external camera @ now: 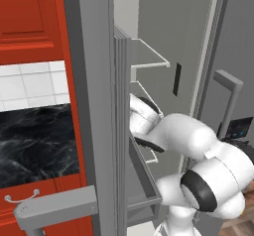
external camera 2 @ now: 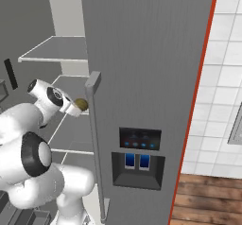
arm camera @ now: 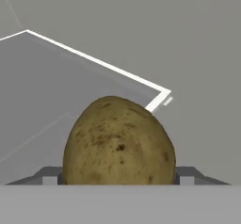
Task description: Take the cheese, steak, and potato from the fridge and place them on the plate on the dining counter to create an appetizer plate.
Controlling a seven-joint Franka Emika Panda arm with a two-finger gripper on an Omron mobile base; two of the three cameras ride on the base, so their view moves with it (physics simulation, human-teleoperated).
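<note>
The end effector (arm camera: 117,183) is gripping the potato (arm camera: 118,140) between wide-set fingers, just above a shelf (arm camera: 70,100) inside the fridge (external camera 2: 146,77). Carrying it to the plate appears still ahead.

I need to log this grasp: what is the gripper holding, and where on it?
The potato, between the gripper's fingertips at its two sides, low on its body, inside the fridge.

The wrist view shows the tool's fingertips at the potato's lower sides, and nothing covers it.
</note>
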